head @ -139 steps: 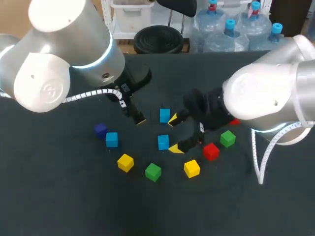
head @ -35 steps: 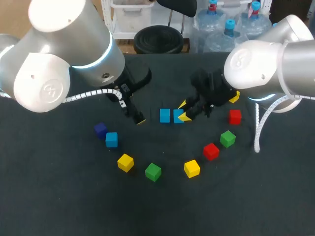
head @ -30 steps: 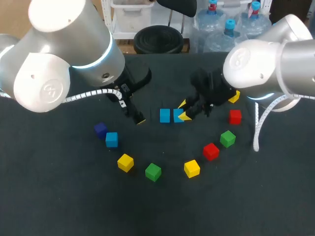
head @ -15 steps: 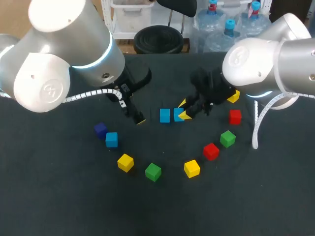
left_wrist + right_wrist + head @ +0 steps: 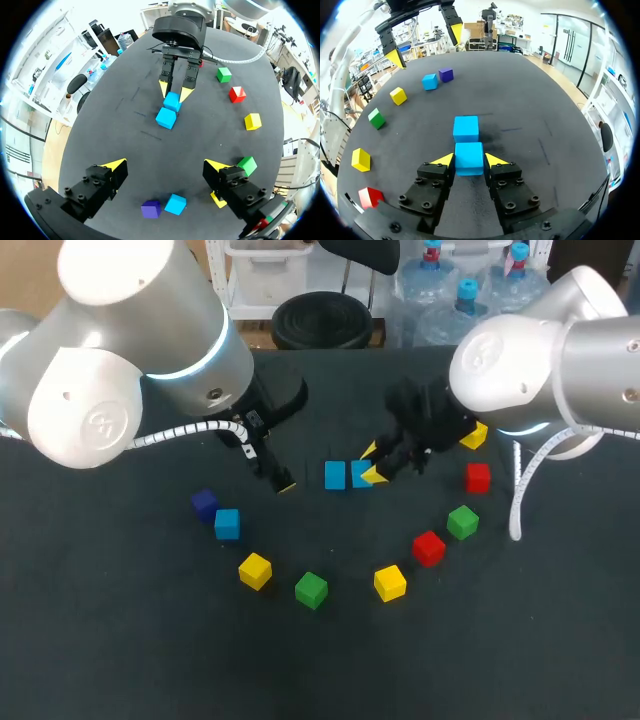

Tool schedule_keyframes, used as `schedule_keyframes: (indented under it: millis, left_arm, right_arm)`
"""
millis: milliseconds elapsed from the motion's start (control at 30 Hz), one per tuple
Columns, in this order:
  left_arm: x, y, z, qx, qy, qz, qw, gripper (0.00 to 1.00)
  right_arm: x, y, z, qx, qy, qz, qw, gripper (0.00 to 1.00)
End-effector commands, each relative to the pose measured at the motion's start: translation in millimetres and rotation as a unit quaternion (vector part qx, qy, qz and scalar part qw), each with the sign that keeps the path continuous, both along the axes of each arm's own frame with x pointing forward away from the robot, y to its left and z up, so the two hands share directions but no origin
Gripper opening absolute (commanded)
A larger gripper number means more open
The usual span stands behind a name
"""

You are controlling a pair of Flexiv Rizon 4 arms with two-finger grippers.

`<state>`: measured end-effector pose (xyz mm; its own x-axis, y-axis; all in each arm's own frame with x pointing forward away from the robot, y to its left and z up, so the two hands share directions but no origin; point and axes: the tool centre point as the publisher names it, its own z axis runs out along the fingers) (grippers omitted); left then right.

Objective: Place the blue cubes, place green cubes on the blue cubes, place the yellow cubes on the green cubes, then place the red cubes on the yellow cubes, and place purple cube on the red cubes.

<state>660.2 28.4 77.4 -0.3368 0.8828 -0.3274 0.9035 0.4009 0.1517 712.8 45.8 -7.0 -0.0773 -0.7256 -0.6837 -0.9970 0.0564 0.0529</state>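
Blue cube (image 5: 469,156) clamped in right gripper (image 5: 469,160) sits just beside second blue cube (image 5: 466,128), straight ahead of its fingers; left gripper (image 5: 165,166) gapes wide, farther off.

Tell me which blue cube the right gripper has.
The held blue cube, clamped by the right gripper; the second blue cube sits just ahead, the third blue cube apart beside the purple cube.

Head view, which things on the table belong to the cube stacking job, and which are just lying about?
Part of the job:
held blue cube in the right gripper
two other blue cubes
green cubes
yellow cubes
red cubes
purple cube

Just lying about:
nothing loose that I can make out; only the table under them
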Motion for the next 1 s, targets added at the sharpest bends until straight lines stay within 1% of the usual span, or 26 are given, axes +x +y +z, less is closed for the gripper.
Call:
schedule_keyframes:
  millis: [33, 233, 267, 733, 900, 1000]
  left_arm:
    - [0.1, -0.2, 0.2, 0.001, 0.0, 0.001, 1.0, 1.0]
    - [0.1, -0.2, 0.2, 0.001, 0.0, 0.001, 1.0, 1.0]
    - [0.1, -0.2, 0.2, 0.001, 0.0, 0.001, 1.0, 1.0]
    - [0.1, -0.2, 0.2, 0.001, 0.0, 0.001, 1.0, 1.0]
    - [0.1, -0.2, 0.2, 0.001, 0.0, 0.001, 1.0, 1.0]
    - [0.1, -0.2, 0.2, 0.001, 0.0, 0.001, 1.0, 1.0]
  right_arm:
    - [1.7, 1.1, -1.7, 0.002, 0.001, 0.003, 1.0, 0.0]
    - [1.5, 1.4, -1.9, 0.002, 0.001, 0.003, 1.0, 0.0]
    - [1.4, 1.4, -2.2, 0.002, 0.002, 0.003, 1.0, 0.04]
    - [2.5, -2.0, -3.7, 0.002, 0.003, -0.002, 1.0, 0.04]
    - [2.4, -2.5, -3.7, 0.002, 0.004, -0.002, 1.0, 0.09]
    - [2.0, -2.7, -3.7, 0.001, 0.004, -0.001, 1.0, 0.16]
